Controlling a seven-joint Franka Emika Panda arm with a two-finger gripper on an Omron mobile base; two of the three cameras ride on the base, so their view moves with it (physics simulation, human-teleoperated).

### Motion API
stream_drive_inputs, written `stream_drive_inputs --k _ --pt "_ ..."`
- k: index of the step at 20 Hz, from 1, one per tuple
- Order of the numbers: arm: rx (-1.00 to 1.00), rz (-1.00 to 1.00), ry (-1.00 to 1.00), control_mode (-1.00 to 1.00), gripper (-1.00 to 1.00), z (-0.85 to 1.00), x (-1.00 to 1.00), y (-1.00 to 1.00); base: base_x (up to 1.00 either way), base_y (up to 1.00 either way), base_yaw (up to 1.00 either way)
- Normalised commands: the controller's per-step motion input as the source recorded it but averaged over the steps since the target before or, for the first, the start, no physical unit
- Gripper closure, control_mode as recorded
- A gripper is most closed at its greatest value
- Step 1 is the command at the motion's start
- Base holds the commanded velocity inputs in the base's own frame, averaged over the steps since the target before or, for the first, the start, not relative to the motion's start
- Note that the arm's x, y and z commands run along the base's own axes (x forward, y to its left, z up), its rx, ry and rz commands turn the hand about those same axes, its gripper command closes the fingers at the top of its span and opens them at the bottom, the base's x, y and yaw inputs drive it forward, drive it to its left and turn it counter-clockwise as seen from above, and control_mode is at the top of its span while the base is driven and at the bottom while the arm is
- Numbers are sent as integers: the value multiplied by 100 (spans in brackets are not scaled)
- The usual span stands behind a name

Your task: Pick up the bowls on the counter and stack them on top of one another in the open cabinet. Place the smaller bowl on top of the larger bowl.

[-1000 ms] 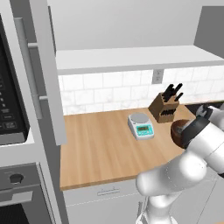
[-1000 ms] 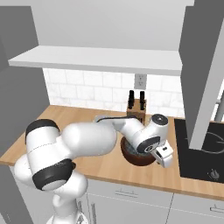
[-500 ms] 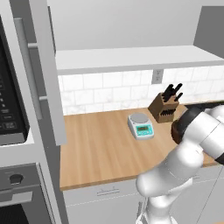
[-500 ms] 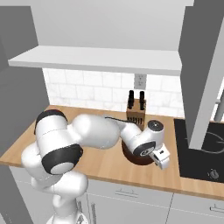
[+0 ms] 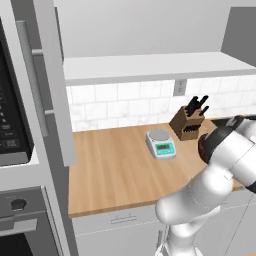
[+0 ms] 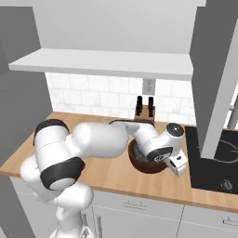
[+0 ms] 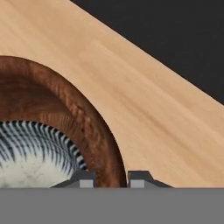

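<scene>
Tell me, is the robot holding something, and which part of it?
The gripper has one fingertip on each side of the larger bowl rim, with the smaller bowl sitting inside it. Whether the fingers are squeezing the rim yet cannot be told.

In the left base view the worktop (image 5: 115, 170) runs across the middle of the frame, with the kitchen scale (image 5: 161, 143) right of centre and the knife block (image 5: 189, 121) just behind and to its right, against the tiled wall. The open cabinet (image 5: 150, 67) spans the upper half above them.

In the right base view the larger bowl (image 6: 148, 163) sits on the worktop at centre, with the knife block behind it by the wall and the cooktop (image 6: 216, 160) at the right edge.

In the hand view the larger bowl fills the lower left, the smaller bowl (image 7: 30, 153) lies inside it, and the claw (image 7: 111, 179) straddles the larger bowl's rim at the bottom, one fingertip inside, one outside.
</scene>
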Motion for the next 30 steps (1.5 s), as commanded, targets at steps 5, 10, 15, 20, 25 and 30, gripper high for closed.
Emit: stream_drive_inputs --k 5,10,15,20,25,30 --pt "0 2 -29 -100 100 100 -66 79 0 0 0" --pt "-2 7 -29 -100 100 100 -55 100 0 0 0" --pt "0 3 -29 -100 100 100 -31 89 0 0 0" --pt "0 1 -17 -100 100 100 -8 66 0 0 0" --pt "0 1 -10 -100 100 100 6 44 0 0 0" --pt "3 0 1 -100 100 100 61 23 0 0 0"
